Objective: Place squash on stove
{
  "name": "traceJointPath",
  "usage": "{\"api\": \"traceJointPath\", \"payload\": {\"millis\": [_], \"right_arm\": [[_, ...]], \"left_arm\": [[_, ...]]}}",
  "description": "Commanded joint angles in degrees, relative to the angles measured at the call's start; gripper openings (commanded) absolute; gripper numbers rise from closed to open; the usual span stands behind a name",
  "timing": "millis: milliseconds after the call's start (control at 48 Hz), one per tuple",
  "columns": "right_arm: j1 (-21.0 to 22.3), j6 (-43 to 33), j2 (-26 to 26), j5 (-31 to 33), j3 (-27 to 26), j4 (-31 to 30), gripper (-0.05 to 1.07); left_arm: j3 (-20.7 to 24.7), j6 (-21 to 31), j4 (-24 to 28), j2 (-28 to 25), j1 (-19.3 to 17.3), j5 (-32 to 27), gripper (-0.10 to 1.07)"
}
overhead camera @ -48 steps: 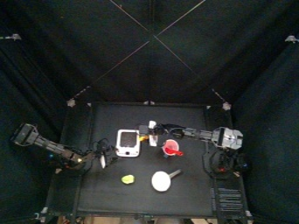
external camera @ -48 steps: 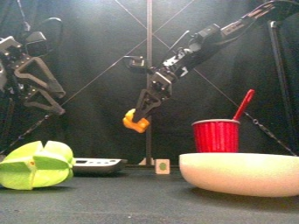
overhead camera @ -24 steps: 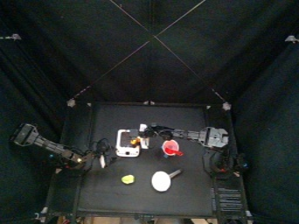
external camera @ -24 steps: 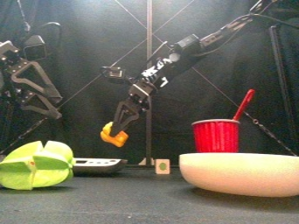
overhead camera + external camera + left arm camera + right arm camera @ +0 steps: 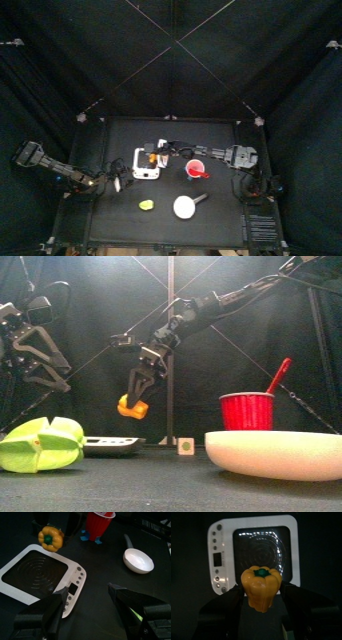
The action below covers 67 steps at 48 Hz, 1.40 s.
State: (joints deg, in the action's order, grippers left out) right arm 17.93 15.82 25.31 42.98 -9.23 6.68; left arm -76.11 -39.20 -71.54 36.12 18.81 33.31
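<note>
The squash [image 5: 261,587], a small yellow-orange toy with a green stem, sits between the jaws of my right gripper [image 5: 262,596], which is shut on it. In the front view the squash [image 5: 131,406] hangs in the air above the stove [image 5: 114,442]. The stove [image 5: 146,162] is a white block with a dark ringed top. From the left wrist the squash [image 5: 51,538] shows over the stove's [image 5: 40,571] far corner. My left gripper [image 5: 88,591] is open and empty, off to the stove's side, raised over the table's left.
A red cup [image 5: 246,411] with a red stick stands right of the stove. A white round pan [image 5: 274,453] lies near the front edge, and a yellow-green lump [image 5: 40,444] at the front left. The left arm [image 5: 54,168] rests at the table's left.
My right gripper has carried the squash leftward and lower, from beside the red cup to above the stove. The left arm has barely moved.
</note>
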Motion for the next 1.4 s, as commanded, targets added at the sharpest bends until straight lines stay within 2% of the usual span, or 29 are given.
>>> {"api": "traceJointPath", "payload": {"millis": [0,146,583,938,1375], "right_arm": [[-0.5,-2.5,0.1,1.6,-2.6,-4.8,0.82],[-2.2,-2.6,1.9,2.1,-3.7,-6.1,0.82],[-4.1,-3.7,2.8,1.4,-4.7,-5.8,0.85],[-4.1,-4.1,4.0,1.1,-5.6,-5.6,1.00],[-5.8,-4.2,4.3,2.1,-5.7,-5.2,1.00]], "left_arm": [[0.5,-0.1,0.2,0.0,0.1,0.2,0.97],[0.4,-0.1,0.2,0.0,0.1,0.0,0.97],[0.4,-0.1,0.2,-0.1,0.1,-0.1,0.97],[0.4,-0.1,0.2,-0.1,0.1,-0.1,0.97],[0.2,-0.1,0.1,0.0,0.1,-0.1,0.97]]}}
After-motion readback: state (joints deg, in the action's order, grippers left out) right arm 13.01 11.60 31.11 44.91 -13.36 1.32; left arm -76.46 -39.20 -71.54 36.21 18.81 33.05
